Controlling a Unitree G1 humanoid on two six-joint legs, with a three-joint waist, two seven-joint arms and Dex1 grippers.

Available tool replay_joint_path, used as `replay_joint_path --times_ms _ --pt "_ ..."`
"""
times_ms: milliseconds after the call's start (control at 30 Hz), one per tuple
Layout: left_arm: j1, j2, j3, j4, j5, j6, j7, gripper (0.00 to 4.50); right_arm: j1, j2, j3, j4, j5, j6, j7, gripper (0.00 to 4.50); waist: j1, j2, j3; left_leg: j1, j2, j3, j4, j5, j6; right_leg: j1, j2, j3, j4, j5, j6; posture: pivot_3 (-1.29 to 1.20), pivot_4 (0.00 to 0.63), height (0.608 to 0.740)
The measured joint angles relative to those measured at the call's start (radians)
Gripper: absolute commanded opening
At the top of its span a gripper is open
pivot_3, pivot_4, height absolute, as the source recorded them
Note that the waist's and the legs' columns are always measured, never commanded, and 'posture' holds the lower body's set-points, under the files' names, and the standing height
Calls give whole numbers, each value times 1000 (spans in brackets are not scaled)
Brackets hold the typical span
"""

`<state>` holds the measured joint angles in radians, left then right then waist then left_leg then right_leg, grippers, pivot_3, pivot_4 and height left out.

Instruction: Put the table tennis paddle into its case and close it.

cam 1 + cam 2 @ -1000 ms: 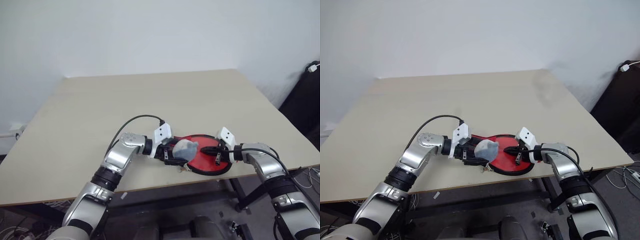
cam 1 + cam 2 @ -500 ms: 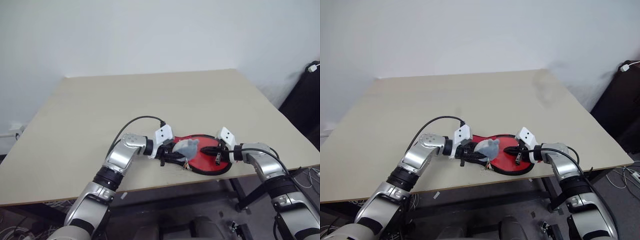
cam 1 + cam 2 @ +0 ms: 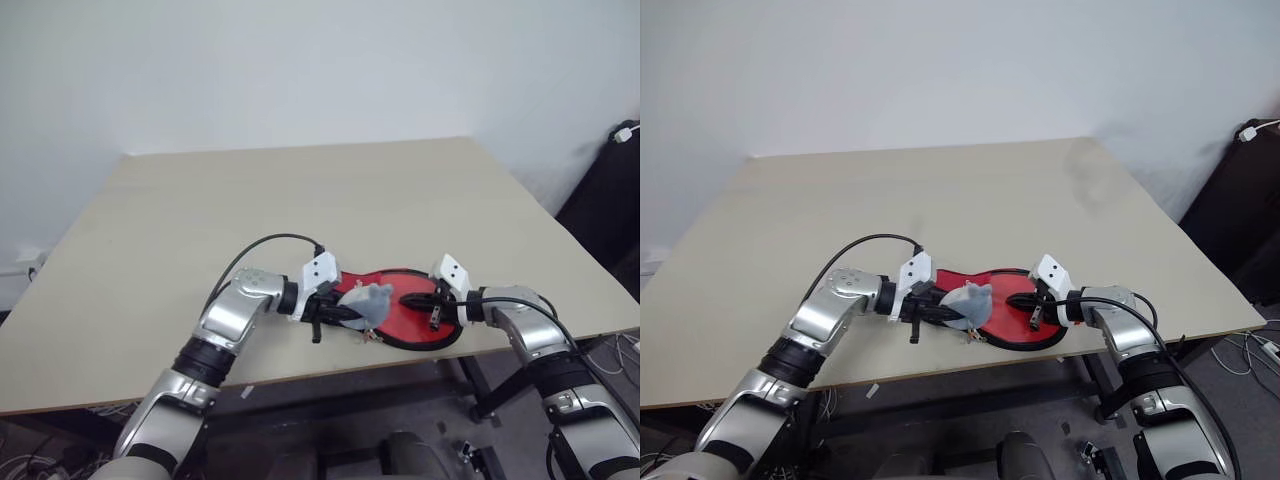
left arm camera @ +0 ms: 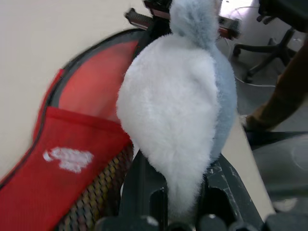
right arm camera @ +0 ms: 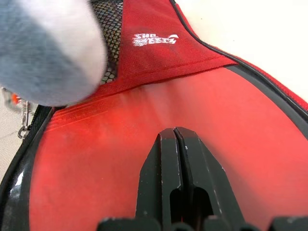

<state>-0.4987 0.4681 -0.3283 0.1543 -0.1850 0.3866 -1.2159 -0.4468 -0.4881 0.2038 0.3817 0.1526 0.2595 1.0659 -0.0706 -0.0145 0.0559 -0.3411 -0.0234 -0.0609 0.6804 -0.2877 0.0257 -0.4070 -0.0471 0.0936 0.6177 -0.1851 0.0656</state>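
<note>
Lying near the front edge of the desk [image 3: 200, 200], the case [image 3: 425, 325] is seen between the two arms, its round body toward the robot's right and its narrow handle end toward the left, so that its long axis runs across the desk from one gripper to the other. The paddle itself cannot be told apart from the case; the red seen through the clear front may be its rubber face, and it is judged to be already inside.

The left gripper [image 3: 345, 310] is reached in from the left at the handle end, where its fingers are pressed together on a small grey-blue fluffy lump [image 4: 180, 106]; in the left wrist view the lump's lower end is seen pinched between them. The lump is judged to hang from the zip pull, though the join is hidden. The right gripper [image 3: 418, 299] is laid on the round red part of the case, its fingers pressed together with nothing between them, seemingly holding the case down.

The coming move is judged to turn on this: the pull would have to be drawn left, toward the handle end and away from the right gripper, while the case is pinned.

The case shows a red fabric panel with a small white logo [image 5: 154, 39], a strip of black mesh [image 5: 109, 33], a glossy red front and black edging.
</note>
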Motion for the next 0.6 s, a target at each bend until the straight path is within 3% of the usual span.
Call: replay_joint_path --times_ms 233,600 --pt "93 98 11 -95 -33 17 -26 198 3 2 1 -5 1 0 5 0 -6 0 0 0 1 0 -5 0 0 0 0 0 -7 0 0 0 0 740" --pt "139 146 34 -119 -61 20 1 198 0 6 6 -5 1 -1 5 0 -7 0 0 0 4 0 -7 0 0 0 3 -1 -8 0 0 0 0 740"
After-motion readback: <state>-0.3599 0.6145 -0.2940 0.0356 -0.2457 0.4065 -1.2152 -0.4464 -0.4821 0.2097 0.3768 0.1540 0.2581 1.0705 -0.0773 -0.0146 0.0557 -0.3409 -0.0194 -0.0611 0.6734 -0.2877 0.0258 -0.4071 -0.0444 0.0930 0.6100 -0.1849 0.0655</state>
